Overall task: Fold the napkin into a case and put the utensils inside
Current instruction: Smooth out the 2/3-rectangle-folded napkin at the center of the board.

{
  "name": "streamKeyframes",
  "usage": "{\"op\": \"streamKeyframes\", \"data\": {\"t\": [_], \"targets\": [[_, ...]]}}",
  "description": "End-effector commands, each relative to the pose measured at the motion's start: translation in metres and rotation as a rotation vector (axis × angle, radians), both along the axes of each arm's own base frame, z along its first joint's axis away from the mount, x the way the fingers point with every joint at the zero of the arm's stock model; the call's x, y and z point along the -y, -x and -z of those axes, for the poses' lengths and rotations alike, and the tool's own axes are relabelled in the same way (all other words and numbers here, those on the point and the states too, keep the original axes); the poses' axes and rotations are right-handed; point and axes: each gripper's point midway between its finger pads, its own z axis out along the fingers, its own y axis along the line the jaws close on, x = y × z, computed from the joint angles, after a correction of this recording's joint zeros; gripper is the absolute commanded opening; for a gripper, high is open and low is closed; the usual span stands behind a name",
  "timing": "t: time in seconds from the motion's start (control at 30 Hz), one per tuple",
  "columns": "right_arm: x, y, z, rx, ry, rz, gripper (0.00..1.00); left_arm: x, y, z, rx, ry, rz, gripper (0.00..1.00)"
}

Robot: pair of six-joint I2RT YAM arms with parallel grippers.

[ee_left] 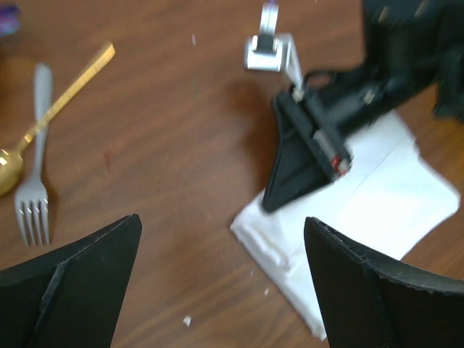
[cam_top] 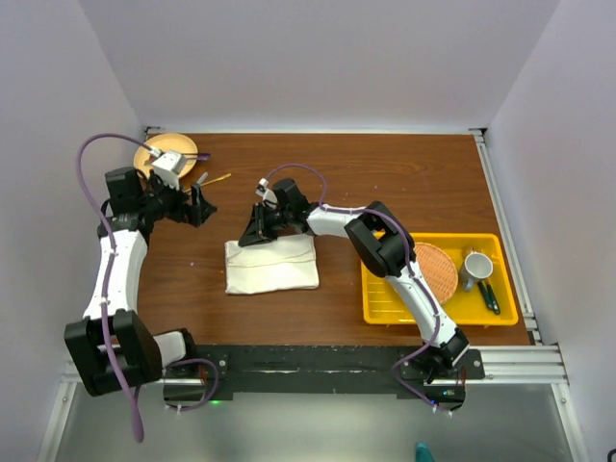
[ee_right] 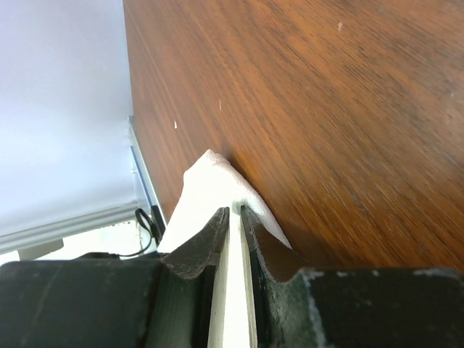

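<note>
The napkin (cam_top: 271, 265) lies folded on the table (cam_top: 404, 173), not yet a finished case. At its far edge the right pincer (ee_right: 233, 212) is nipped narrowly on one cloth layer (likely to lift open a pocket mouth). The left pincer (ee_left: 222, 221) hangs wide and empty beyond the napkin's far-left corner, near the gold spoon (ee_left: 61, 100) and silver fork (ee_left: 37, 152), presumably ready to grip that corner.

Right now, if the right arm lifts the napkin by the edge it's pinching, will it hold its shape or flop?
Probably flop: the napkin is thin cloth, and its corner peaks up at the right gripper, shut on it. Its folded layers look loose at the edge, so they may slip apart. It looks light, so it should lift easily.
</note>
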Motion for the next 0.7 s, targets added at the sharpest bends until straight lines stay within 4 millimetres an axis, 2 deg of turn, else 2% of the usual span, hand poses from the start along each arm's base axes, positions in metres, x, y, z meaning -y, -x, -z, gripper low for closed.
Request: {"op": "streamKeyframes", "data": {"t": [0.0,0.07,0.1,0.13,0.17,0.23,0.27,0.33,0.37,0.47,0.6,0.67], "targets": [[0.025,0.006,0.057,-0.012,0.197,0.031,0.17,-0.004,-0.026,-0.027,-0.006,0.237,-0.267,1.0],[0.025,0.006,0.057,0.0,0.198,0.024,0.17,0.02,-0.01,-0.018,-0.076,0.304,-0.086,1.0],[0.026,0.005,0.055,0.007,0.196,0.023,0.17,0.037,-0.001,-0.012,-0.145,0.401,-0.004,1.0],[0.029,0.009,0.058,0.0,0.215,0.015,0.17,0.045,0.005,-0.01,-0.179,0.465,0.016,1.0],[0.03,0.009,0.059,0.003,0.22,0.017,0.17,0.05,0.009,0.001,-0.212,0.528,0.01,0.93],[0.032,0.008,0.059,0.01,0.222,0.019,0.17,0.054,0.012,0.015,-0.219,0.549,-0.002,0.8],[0.032,0.01,0.06,0.01,0.225,0.018,0.17,0.055,0.013,0.019,-0.234,0.555,-0.008,0.64],[0.033,0.01,0.062,0.011,0.226,0.016,0.17,0.055,0.014,0.04,-0.316,0.548,-0.033,0.49],[0.033,0.01,0.062,0.011,0.228,0.017,0.17,0.055,0.015,0.053,-0.361,0.55,-0.031,0.36],[0.034,0.01,0.063,0.007,0.229,0.015,0.17,0.05,0.019,0.079,-0.45,0.505,-0.07,0.25],[0.033,0.011,0.063,0.008,0.227,0.014,0.16,0.044,0.017,0.11,-0.554,0.479,-0.113,0.2],[0.033,0.01,0.063,0.005,0.225,0.015,0.16,0.044,0.014,0.117,-0.576,0.475,-0.121,0.18]]}}
